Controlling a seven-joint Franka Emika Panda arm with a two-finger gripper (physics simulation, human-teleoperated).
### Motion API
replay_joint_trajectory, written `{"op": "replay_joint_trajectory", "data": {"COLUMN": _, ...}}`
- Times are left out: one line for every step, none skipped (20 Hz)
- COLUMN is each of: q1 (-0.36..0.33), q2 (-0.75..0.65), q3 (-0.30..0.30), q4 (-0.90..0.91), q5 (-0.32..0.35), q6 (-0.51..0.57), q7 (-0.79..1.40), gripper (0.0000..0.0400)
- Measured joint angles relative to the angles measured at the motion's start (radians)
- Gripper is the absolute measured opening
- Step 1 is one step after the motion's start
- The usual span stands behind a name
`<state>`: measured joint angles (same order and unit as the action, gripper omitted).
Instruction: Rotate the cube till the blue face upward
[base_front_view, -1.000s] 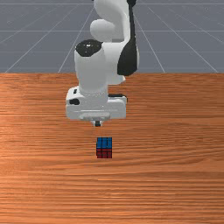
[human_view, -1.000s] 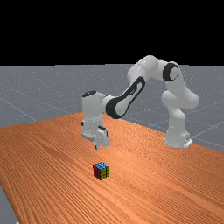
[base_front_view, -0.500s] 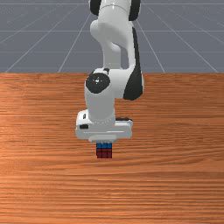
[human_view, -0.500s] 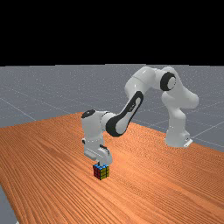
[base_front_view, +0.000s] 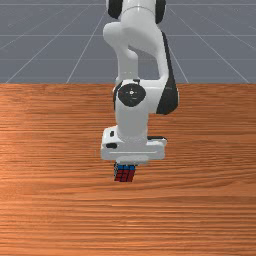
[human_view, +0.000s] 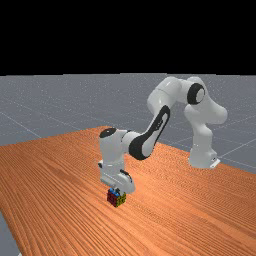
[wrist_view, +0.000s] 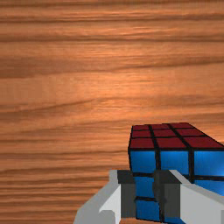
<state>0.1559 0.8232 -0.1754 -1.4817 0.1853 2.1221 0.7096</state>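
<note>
In the far view my gripper (human_view: 117, 190) is down at the top of the cube (human_view: 116, 198), whose blue side faces up, with red and yellow on its sides. The front view has the cube (base_front_view: 124, 173) leaning toward that view's right, its red face to the camera, its upper part hidden under the hand. In the wrist view the gripper (wrist_view: 145, 193) is open by a narrow gap, much narrower than the cube (wrist_view: 176, 159). Both fingers stand over one side of the blue face, not around the cube. Whether they touch it, I cannot tell.
The wooden table (base_front_view: 200, 200) extends around the cube on every side. In the far view, the arm's base stands on the table at the right.
My hand came down onto the cube, then moved toward the front view's right. The cube, upright before, has tilted and shifted slightly that way.
</note>
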Motion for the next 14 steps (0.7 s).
{"op": "replay_joint_trajectory", "data": {"q1": 0.017, "q2": -0.002, "q3": 0.006, "q4": 0.001, "q5": -0.001, "q6": 0.01, "q7": 0.013, "gripper": 0.0059}}
{"op": "replay_joint_trajectory", "data": {"q1": 0.034, "q2": 0.0, "q3": 0.014, "q4": 0.0, "q5": 0.0, "q6": 0.022, "q7": 0.023, "gripper": 0.0033}}
{"op": "replay_joint_trajectory", "data": {"q1": 0.049, "q2": 0.008, "q3": 0.022, "q4": -0.002, "q5": 0.0, "q6": 0.031, "q7": 0.03, "gripper": 0.002}}
{"op": "replay_joint_trajectory", "data": {"q1": 0.06, "q2": 0.016, "q3": 0.028, "q4": -0.007, "q5": 0.0, "q6": 0.036, "q7": 0.035, "gripper": 0.0012}}
{"op": "replay_joint_trajectory", "data": {"q1": 0.067, "q2": 0.023, "q3": 0.031, "q4": -0.01, "q5": 0.0, "q6": 0.039, "q7": 0.037, "gripper": 0.0007}}
{"op": "replay_joint_trajectory", "data": {"q1": 0.07, "q2": 0.026, "q3": 0.032, "q4": -0.012, "q5": 0.0, "q6": 0.041, "q7": 0.039, "gripper": 0.0004}}
{"op": "replay_joint_trajectory", "data": {"q1": 0.072, "q2": 0.03, "q3": 0.032, "q4": -0.01, "q5": -0.001, "q6": 0.041, "q7": 0.04, "gripper": 0.0002}}
{"op": "replay_joint_trajectory", "data": {"q1": 0.072, "q2": 0.032, "q3": 0.032, "q4": -0.009, "q5": -0.001, "q6": 0.041, "q7": 0.04, "gripper": 0.0001}}
{"op": "replay_joint_trajectory", "data": {"q1": 0.072, "q2": 0.034, "q3": 0.032, "q4": -0.009, "q5": -0.002, "q6": 0.04, "q7": 0.041, "gripper": 0.0}}
{"op": "replay_joint_trajectory", "data": {"q1": 0.072, "q2": 0.035, "q3": 0.032, "q4": -0.009, "q5": -0.003, "q6": 0.037, "q7": 0.041, "gripper": 0.0}}
{"op": "replay_joint_trajectory", "data": {"q1": 0.072, "q2": 0.034, "q3": 0.031, "q4": -0.01, "q5": -0.004, "q6": 0.034, "q7": 0.04, "gripper": 0.0}}
{"op": "replay_joint_trajectory", "data": {"q1": 0.072, "q2": 0.034, "q3": 0.031, "q4": -0.01, "q5": -0.004, "q6": 0.032, "q7": 0.04, "gripper": 0.0}}
{"op": "replay_joint_trajectory", "data": {"q1": 0.072, "q2": 0.034, "q3": 0.03, "q4": -0.01, "q5": -0.005, "q6": 0.031, "q7": 0.039, "gripper": 0.0}}
{"op": "replay_joint_trajectory", "data": {"q1": 0.072, "q2": 0.034, "q3": 0.03, "q4": -0.01, "q5": -0.006, "q6": 0.03, "q7": 0.039, "gripper": 0.0}}
